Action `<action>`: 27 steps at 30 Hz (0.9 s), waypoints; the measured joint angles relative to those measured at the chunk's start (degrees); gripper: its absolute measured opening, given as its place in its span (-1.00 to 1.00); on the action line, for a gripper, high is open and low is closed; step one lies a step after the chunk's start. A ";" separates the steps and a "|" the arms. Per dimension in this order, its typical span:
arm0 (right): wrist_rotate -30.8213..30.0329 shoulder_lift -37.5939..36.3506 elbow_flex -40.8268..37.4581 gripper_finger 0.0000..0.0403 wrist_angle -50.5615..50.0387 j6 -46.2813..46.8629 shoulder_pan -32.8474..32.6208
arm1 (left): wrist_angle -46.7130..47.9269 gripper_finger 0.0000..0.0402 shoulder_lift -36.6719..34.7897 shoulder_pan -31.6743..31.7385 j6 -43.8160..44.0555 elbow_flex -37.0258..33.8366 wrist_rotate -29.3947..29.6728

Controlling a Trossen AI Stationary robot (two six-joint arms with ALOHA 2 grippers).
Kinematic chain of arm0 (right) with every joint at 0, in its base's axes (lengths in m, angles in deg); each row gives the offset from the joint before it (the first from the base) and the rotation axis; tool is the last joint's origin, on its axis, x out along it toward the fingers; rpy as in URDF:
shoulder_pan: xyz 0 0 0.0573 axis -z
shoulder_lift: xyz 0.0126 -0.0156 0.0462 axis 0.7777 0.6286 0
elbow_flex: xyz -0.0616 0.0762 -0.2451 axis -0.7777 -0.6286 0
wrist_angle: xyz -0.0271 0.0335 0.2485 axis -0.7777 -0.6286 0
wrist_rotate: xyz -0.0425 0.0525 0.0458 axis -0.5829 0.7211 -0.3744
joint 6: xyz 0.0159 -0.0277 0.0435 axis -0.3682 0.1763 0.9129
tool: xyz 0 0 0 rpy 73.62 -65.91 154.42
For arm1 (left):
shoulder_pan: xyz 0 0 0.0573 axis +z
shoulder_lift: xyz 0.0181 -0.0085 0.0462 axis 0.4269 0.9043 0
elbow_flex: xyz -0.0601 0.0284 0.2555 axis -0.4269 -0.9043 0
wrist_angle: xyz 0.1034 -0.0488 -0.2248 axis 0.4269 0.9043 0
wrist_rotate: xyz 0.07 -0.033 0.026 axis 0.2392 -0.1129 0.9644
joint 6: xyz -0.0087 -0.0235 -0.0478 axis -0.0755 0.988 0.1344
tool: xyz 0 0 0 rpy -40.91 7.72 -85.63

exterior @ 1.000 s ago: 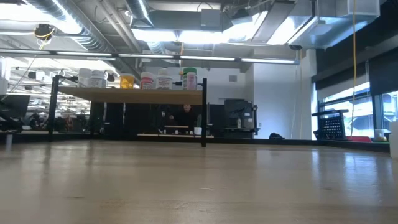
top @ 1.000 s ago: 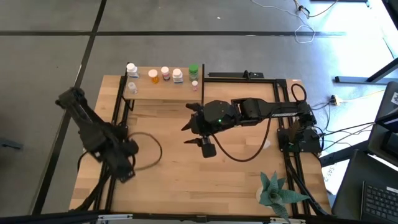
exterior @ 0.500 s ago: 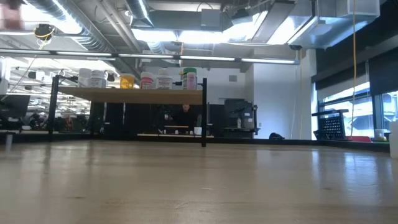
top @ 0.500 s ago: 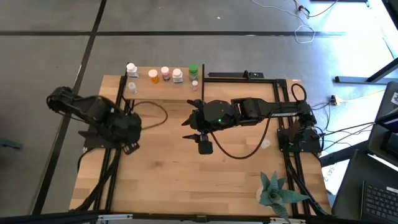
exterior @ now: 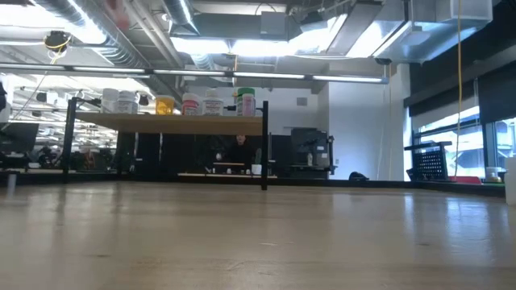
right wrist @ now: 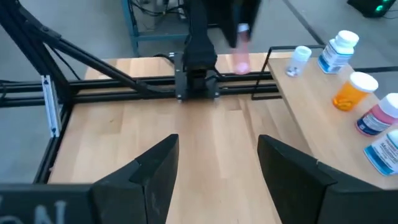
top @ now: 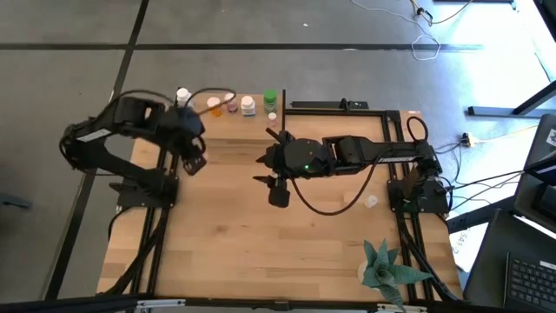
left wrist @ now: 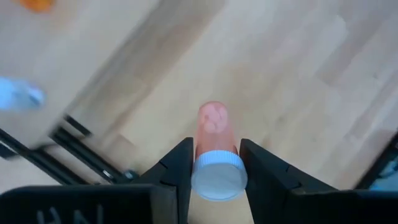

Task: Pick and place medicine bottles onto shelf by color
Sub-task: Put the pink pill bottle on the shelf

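My left gripper (top: 195,159) is shut on a pink bottle (left wrist: 212,124) with a white cap, above the table just near of the shelf's left end. The shelf (top: 201,123) stands at the table's far edge. On it stand white (top: 183,96), orange (top: 214,106) and pink-labelled (top: 231,103) bottles, another white one (top: 248,106) and a green one (top: 270,98). In the low view the shelf (exterior: 161,121) shows with the bottles in a row on top. My right gripper (top: 266,158) hangs open over the table's middle, holding nothing. My left gripper pinches the pink bottle between its two fingers at the cap end (left wrist: 217,177). The bottle lies along the fingers, its bottom pointing out past the fingertips. The fingers slant steeply down. The bottle is lifted clear of the table.
A green spiky plant (top: 382,269) stands at the near right corner. Black frame bars (right wrist: 124,87) run along the table's edges and the shelf's thin black posts (exterior: 264,145) stand on the tabletop. A black cable loops under the right arm. Bare wood lies between the arms.
My left gripper has swung from the table's near left toward the far edge and the shelf, rising and turning as it went, with the pink bottle still between its fingers. My right gripper has rolled a little in place.
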 joint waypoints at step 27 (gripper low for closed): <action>5.05 -0.02 0.01 0.10 -2.35 -0.49 0.09 | -0.04 -0.46 20.83 36.88 -38.55 2.79 -2.43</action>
